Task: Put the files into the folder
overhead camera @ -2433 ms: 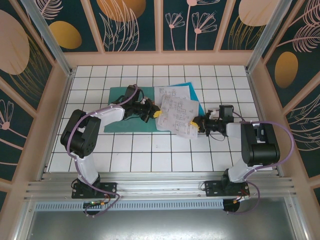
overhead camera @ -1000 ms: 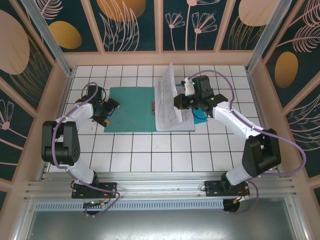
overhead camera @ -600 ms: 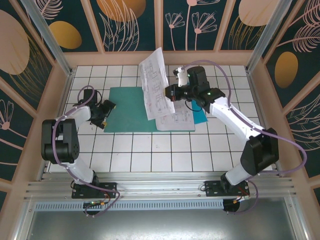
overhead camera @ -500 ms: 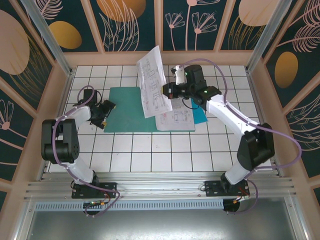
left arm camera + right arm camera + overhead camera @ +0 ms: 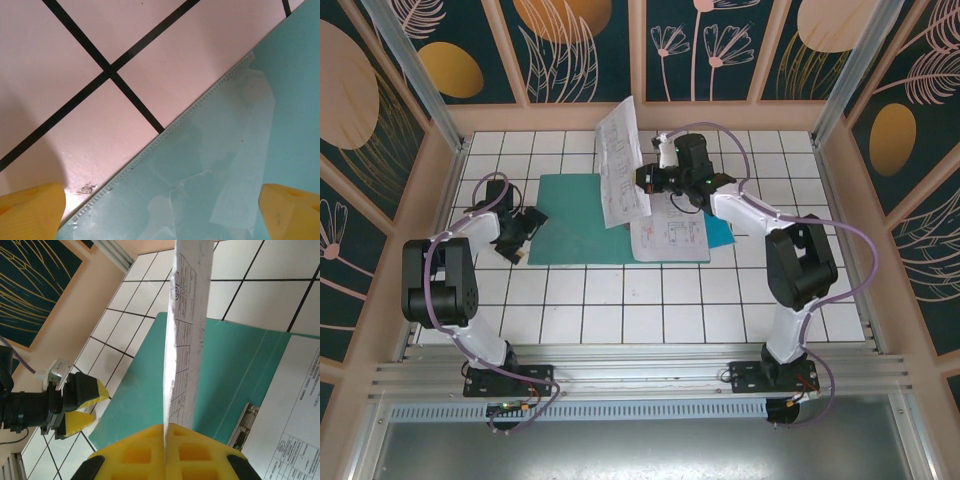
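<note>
The teal folder (image 5: 570,225) lies flat on the tiled table. My right gripper (image 5: 642,181) is shut on the edge of one white printed file sheet (image 5: 620,165) and holds it upright above the folder's right half. In the right wrist view the yellow fingers (image 5: 125,460) pinch that sheet (image 5: 186,330) over the folder (image 5: 145,385). Another white sheet (image 5: 670,235) lies flat on the folder's right part, with the cyan-blue sheet (image 5: 722,232) under its right side. My left gripper (image 5: 518,238) is open at the folder's left edge (image 5: 225,150), its fingertips (image 5: 30,210) straddling that edge.
A metal clip (image 5: 245,422) sits on the folder beside the flat sheet (image 5: 295,415). Wooden walls and aluminium posts (image 5: 440,120) ring the white tiled table (image 5: 620,300). My left gripper (image 5: 82,405) shows beyond the folder's far corner in the right wrist view.
My right gripper lifted one white sheet off the pile and carried it up and leftward over the folder. The left gripper opened wide and moved leftward to the folder's left edge.
</note>
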Controlling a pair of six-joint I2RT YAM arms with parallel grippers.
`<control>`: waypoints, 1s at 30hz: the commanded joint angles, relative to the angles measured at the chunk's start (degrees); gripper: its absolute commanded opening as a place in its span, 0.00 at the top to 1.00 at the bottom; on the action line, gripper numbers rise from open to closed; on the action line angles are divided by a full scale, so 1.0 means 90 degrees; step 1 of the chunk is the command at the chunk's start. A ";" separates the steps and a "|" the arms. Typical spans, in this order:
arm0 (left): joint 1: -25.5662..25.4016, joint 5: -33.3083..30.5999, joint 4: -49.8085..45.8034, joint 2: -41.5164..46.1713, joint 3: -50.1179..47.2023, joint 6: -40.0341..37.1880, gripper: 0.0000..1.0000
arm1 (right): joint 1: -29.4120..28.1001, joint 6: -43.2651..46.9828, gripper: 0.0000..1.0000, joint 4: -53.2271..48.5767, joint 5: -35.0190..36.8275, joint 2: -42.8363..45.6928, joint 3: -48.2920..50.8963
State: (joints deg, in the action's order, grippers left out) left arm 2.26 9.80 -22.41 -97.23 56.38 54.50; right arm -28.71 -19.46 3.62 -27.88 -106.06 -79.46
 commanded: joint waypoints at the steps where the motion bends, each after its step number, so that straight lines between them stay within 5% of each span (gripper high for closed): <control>1: 0.0051 0.0027 0.0006 -0.0012 -0.0331 -0.0163 0.01 | 0.0101 -0.0010 1.00 0.0787 -0.0240 -0.0018 0.0199; 30: 0.0049 0.0766 0.0347 0.0047 -0.0458 0.0141 0.01 | -0.0005 -0.1000 1.00 0.2626 -0.1588 -0.0501 0.1414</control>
State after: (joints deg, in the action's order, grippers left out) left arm 3.11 12.19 -19.29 -96.36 53.45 54.70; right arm -28.23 -27.44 23.14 -39.62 -109.38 -67.59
